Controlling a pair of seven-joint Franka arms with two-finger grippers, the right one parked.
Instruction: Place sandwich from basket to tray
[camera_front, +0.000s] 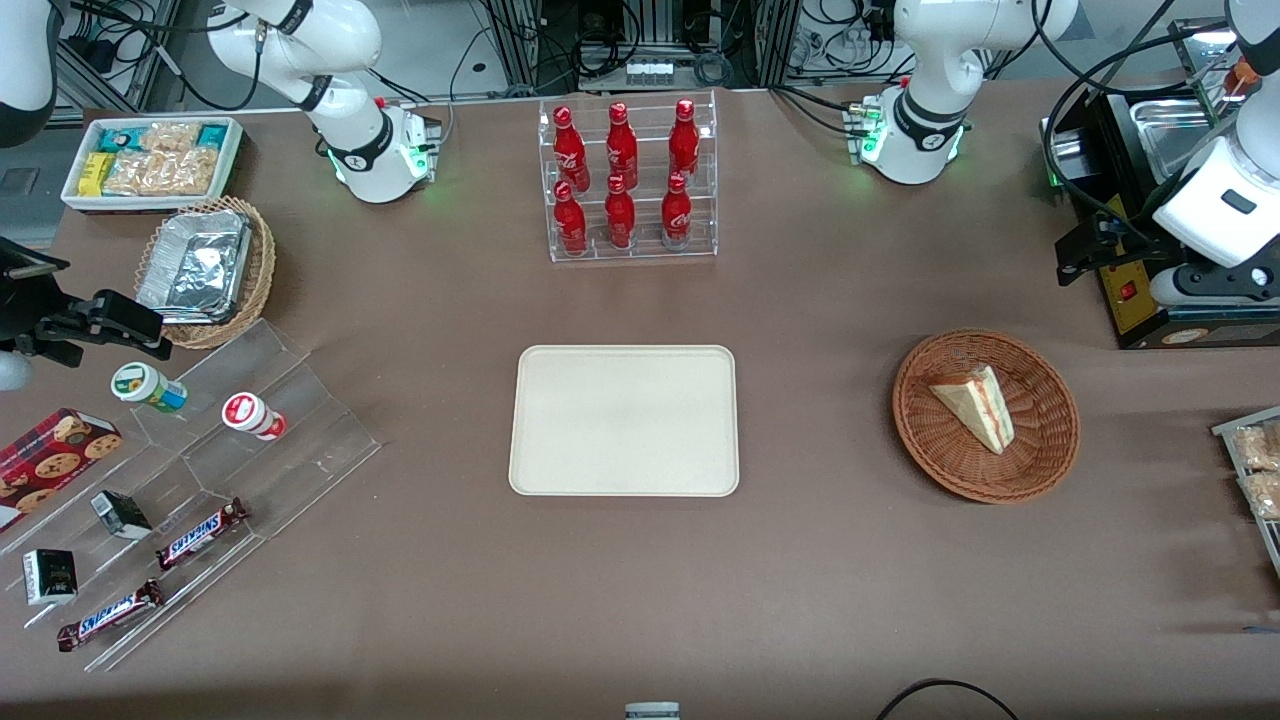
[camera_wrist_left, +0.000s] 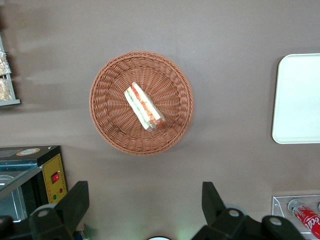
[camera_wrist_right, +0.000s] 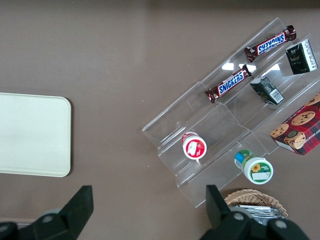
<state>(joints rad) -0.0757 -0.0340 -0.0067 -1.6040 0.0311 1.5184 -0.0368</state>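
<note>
A: Where is the sandwich (camera_front: 975, 407) sitting?

B: It is lying inside the round reddish-brown basket (camera_front: 1040, 458), toward the working arm's end of the brown bench (camera_front: 800, 580). Its red and green filling stripe is showing along one edge.

A: And the tray (camera_front: 624, 475)?

B: It is resting flat near the middle of the bench, well apart from the basket, nearer the front camera than the clear rack of red bottles (camera_front: 628, 180).

A: What is the gripper (camera_wrist_left: 142, 207) doing?

B: It is hovering high above the bench just beside the basket, fingers spread wide, gripping nothing.
</note>
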